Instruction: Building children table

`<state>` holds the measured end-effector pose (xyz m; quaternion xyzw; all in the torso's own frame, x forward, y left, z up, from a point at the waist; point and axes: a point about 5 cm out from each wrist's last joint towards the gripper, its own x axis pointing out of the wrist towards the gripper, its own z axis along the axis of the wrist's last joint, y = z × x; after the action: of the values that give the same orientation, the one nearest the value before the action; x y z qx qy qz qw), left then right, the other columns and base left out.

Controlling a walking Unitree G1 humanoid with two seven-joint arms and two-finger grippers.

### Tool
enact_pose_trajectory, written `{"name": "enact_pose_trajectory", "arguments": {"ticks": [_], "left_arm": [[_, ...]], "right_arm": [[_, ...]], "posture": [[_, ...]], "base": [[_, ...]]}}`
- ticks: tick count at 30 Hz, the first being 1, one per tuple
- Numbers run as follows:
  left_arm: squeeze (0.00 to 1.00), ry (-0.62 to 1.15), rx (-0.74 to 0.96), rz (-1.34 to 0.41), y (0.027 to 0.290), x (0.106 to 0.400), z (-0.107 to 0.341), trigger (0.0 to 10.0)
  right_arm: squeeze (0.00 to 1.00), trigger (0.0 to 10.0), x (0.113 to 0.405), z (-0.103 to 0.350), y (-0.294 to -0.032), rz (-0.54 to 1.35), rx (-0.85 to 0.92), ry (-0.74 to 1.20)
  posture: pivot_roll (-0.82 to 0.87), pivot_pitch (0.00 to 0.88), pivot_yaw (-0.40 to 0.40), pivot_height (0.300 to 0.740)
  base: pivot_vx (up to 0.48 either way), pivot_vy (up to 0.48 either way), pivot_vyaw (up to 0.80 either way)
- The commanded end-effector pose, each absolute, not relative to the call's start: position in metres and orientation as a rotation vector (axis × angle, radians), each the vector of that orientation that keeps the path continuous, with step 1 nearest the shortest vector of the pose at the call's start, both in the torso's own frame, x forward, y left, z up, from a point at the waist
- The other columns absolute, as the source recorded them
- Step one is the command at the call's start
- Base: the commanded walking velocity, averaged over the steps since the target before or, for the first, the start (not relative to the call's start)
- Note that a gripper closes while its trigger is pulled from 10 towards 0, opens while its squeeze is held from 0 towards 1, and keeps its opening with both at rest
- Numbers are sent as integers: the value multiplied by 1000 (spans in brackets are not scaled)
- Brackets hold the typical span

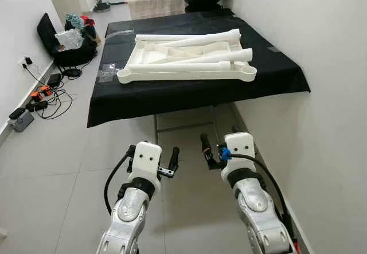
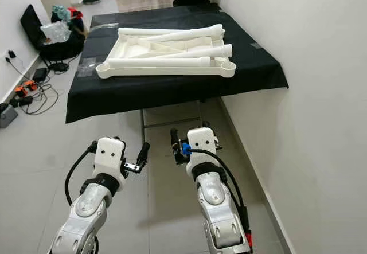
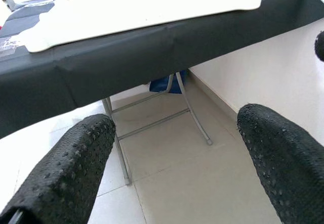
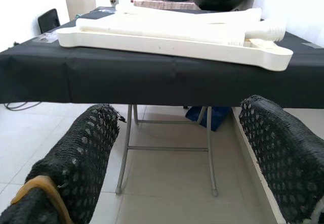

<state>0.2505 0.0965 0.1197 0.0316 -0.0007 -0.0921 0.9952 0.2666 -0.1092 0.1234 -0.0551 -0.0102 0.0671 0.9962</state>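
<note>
A counter (image 1: 172, 96) draped in black cloth stands against the right wall. On it lies the white tabletop (image 1: 186, 73), upside down with its rim upward, spanning most of the counter's width. Four white legs rest in and across it: one leg (image 1: 175, 66) lies along the near edge, a second (image 1: 221, 56) runs toward the right just beyond, and a third (image 1: 200, 38) and fourth lie along the far side, one with its threaded end at the right. The ends of the two right-pointing legs stick out slightly past the tabletop's rim.

Both arms are held out low in front of the counter, above the tiled floor (image 1: 69, 162) and well short of the counter's near edge. The left gripper (image 1: 171, 161) is on the left, its jaws wide apart and holding nothing, as the left wrist view shows with the two black fingers (image 3: 66, 178) spread at either side. The right gripper (image 1: 207, 151) is just to its right, jaws also wide and empty; its fingers (image 4: 81, 158) frame the counter's folding metal frame (image 4: 167, 148) and something blue beyond it.

On the floor at far left a black bag (image 1: 63, 42) sits against the wall with cables (image 1: 49, 96) strewn nearer. A small clear packet (image 1: 106, 72) lies at the counter's left edge.
</note>
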Motion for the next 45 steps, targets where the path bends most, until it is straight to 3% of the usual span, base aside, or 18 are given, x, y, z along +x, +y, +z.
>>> {"name": "enact_pose_trajectory", "arguments": {"ticks": [1,15,22,45], "left_arm": [[0,4,75,-180,99,251,117,10000],[0,-10,56,-181,102,254,121,10000],[0,-48,65,-164,104,261,132,10000],[0,-105,101,-161,103,266,145,10000]], "right_arm": [[0,10000,267,122,-107,147,-105,-21],[0,10000,273,138,-93,228,-125,-64],[0,10000,292,166,-99,197,-79,-141],[0,10000,299,176,-103,171,-66,-162]], "posture": [[-9,0,3,740],[-11,0,6,740],[-7,0,-7,740],[-12,0,-3,740]], "base": [[247,0,0],[326,0,0],[377,0,0],[361,0,0]]}}
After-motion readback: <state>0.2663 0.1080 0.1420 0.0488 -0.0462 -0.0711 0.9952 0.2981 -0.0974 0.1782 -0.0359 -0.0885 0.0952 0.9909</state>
